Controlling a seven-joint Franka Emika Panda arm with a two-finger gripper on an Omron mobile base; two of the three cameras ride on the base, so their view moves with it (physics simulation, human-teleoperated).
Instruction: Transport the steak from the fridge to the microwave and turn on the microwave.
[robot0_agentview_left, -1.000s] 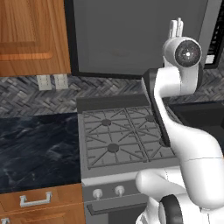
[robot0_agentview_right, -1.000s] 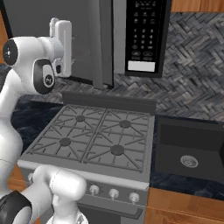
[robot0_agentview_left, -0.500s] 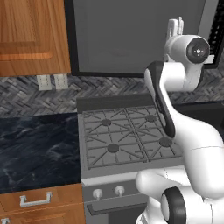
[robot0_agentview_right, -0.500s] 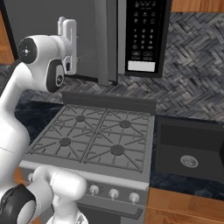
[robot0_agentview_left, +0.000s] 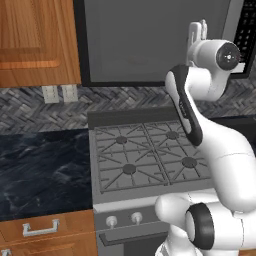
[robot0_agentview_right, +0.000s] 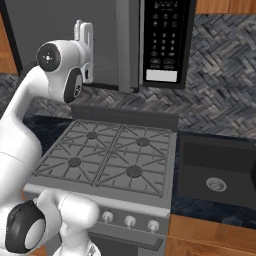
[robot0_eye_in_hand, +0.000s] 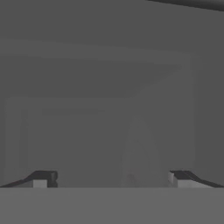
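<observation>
The microwave (robot0_agentview_right: 60, 30) hangs above the stove, a wide dark box with a long bar handle (robot0_agentview_right: 128, 45) and a black keypad panel (robot0_agentview_right: 167, 40); it is also in the left base view (robot0_agentview_left: 135, 40). My gripper (robot0_agentview_left: 198, 31) is raised in front of its grey front, left of the handle (robot0_agentview_right: 85, 34). In the hand view the gripper (robot0_eye_in_hand: 111, 177) is open, its fingertips (robot0_eye_in_hand: 41, 178) wide apart with nothing between them, facing the microwave's grey door front (robot0_eye_in_hand: 87, 87). A faint paler patch lies ahead, too dim to name. The steak and the fridge are out of view.
A gas stove (robot0_agentview_left: 145, 155) with grates sits directly below the microwave. Dark marble counter (robot0_agentview_left: 40, 170) and a wooden cabinet (robot0_agentview_left: 35, 40) lie to the left. A dark sink (robot0_agentview_right: 215, 170) is to the right of the stove.
The hand and wrist have shifted a little to the right along the microwave's front. The jaws stay open.
</observation>
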